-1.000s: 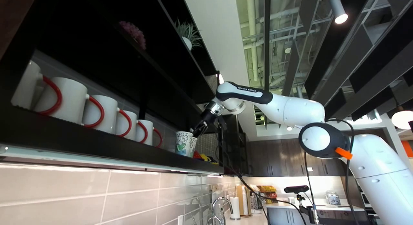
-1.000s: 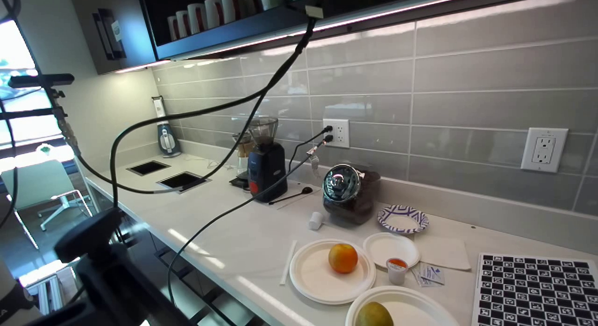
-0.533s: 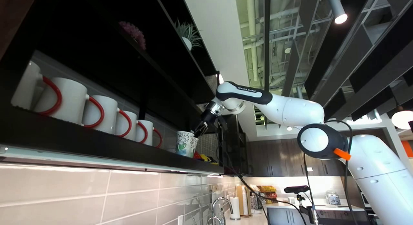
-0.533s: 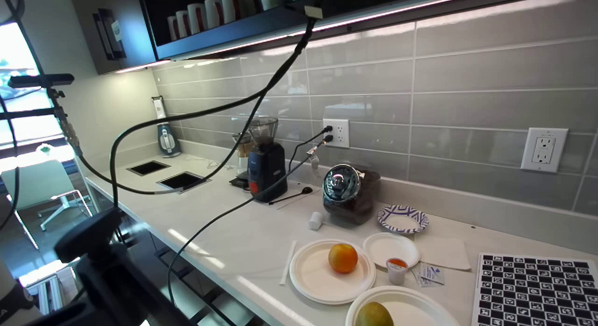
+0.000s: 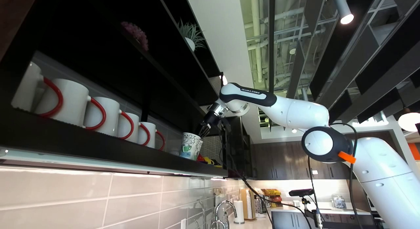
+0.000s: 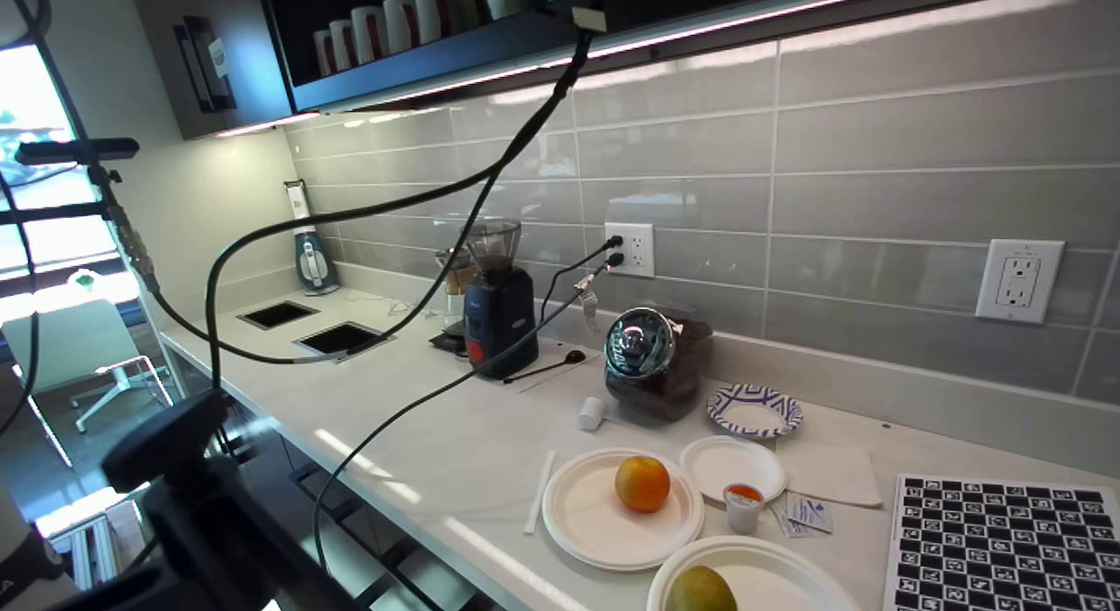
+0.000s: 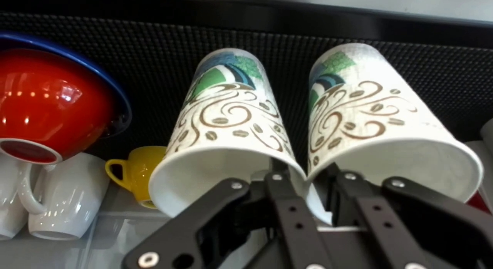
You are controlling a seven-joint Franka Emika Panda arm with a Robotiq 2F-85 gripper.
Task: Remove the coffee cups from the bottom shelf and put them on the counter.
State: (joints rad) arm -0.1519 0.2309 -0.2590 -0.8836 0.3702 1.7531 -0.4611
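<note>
Watching coffee cups (image 7: 233,111) shifting slightly on bottom shelf (image 5: 115,150); gripper (image 7: 304,172) sitting narrow at their rims, no telling if it's pinching. We're guessing grasp is starting, counter (image 6: 472,462) still waiting.

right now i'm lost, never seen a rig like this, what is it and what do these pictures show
This is a robot arm with a two-fingered tool for a hand. Two pictures are from outside: an exterior view looks along the bottom shelf, with white mugs on it; an exterior view looks over the counter, with an orange on a plate. The wrist view shows two patterned cups up close. The fingers are at their mouths; whether anything is gripped, I can't tell.
</note>
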